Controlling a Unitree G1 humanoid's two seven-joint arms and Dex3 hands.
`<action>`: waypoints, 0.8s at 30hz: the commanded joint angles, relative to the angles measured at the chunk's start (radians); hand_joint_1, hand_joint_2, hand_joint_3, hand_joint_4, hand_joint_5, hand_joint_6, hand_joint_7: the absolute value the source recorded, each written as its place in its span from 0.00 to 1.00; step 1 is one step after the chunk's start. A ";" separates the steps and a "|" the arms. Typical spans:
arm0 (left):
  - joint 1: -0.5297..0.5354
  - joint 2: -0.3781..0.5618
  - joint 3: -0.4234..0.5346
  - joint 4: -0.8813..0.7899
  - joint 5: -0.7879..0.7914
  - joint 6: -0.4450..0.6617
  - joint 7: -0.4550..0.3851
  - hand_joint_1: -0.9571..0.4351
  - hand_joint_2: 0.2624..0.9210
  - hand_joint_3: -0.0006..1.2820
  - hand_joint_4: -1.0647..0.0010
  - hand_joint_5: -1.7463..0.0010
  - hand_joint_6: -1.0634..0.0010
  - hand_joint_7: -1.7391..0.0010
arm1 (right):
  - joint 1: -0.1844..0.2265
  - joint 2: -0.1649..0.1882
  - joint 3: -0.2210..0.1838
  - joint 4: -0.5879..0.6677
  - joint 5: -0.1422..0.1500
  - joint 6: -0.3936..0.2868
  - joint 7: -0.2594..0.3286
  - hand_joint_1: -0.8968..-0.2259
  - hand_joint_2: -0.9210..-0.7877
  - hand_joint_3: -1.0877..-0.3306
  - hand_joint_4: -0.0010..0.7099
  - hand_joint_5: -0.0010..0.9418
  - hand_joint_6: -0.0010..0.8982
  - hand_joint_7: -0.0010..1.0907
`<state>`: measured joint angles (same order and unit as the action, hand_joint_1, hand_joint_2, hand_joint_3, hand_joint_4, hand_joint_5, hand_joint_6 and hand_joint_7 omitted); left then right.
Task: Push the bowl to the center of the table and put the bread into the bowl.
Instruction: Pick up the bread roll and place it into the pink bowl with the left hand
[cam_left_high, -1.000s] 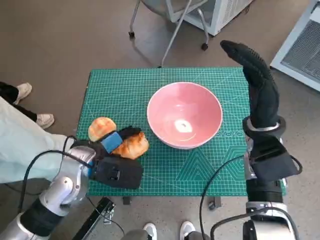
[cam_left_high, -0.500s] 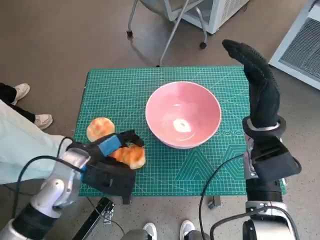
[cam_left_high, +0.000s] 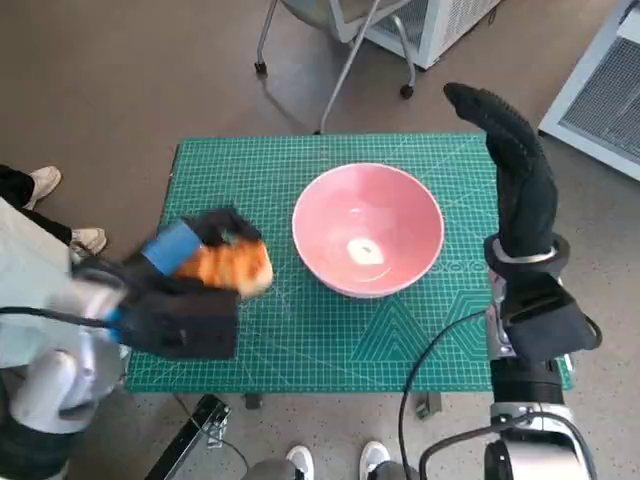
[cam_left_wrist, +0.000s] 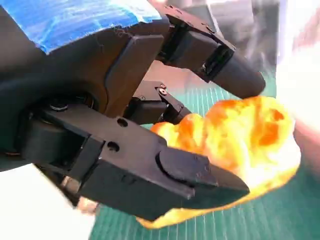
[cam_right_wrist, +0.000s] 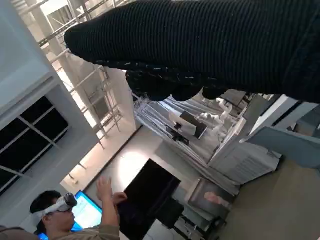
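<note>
The pink bowl (cam_left_high: 312, 203) stands near the middle of the green table (cam_left_high: 250, 165), with nothing in it but a glare spot. My left hand (cam_left_high: 180, 290) is lifted just left of the bowl and grips a golden piece of bread (cam_left_high: 228, 266); both are motion-blurred. In the left wrist view the bread (cam_left_wrist: 245, 132) sits between the black fingers (cam_left_wrist: 200, 176) above the mat. My gloved right hand (cam_left_high: 522, 175) is raised by the table's right edge with fingers stretched out, holding nothing. The right wrist view shows the glove and the room beyond.
Chair legs on castors (cam_left_high: 340, 60) and a white cabinet (cam_left_high: 440, 20) stand beyond the table's far edge. A person's shoes (cam_left_high: 45, 183) are at the left, and more shoes (cam_left_high: 300, 462) show below the near edge. A person wearing a headset (cam_right_wrist: 60, 207) appears in the right wrist view.
My left hand has lifted the bread off the mat and carried it away from the near edge, level with the bowl. The round bun seen earlier is now hidden. The right hand has not moved.
</note>
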<state>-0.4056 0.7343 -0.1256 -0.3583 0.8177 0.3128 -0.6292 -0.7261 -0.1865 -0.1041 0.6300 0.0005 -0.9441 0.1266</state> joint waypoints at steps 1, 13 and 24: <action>-0.061 -0.042 0.054 -0.074 -0.019 0.025 0.038 0.69 0.65 0.35 0.31 0.27 0.37 0.38 | 0.026 0.001 -0.003 0.001 0.019 0.010 0.001 0.45 0.00 0.46 0.48 0.01 0.09 0.68; -0.236 -0.168 0.014 -0.100 0.008 0.003 0.148 0.69 0.73 0.26 0.28 0.35 0.36 0.36 | 0.024 -0.008 -0.006 0.005 0.041 0.004 0.016 0.44 0.00 0.47 0.49 0.01 0.10 0.66; -0.362 -0.297 -0.130 0.134 -0.006 -0.177 0.310 0.69 0.90 0.08 0.23 0.37 0.32 0.42 | 0.034 -0.011 -0.005 -0.013 0.040 -0.002 0.013 0.43 0.00 0.48 0.51 0.02 0.11 0.65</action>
<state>-0.7342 0.4622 -0.2183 -0.3060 0.8192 0.1895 -0.3645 -0.7234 -0.1926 -0.1088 0.6222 0.0365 -0.9472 0.1329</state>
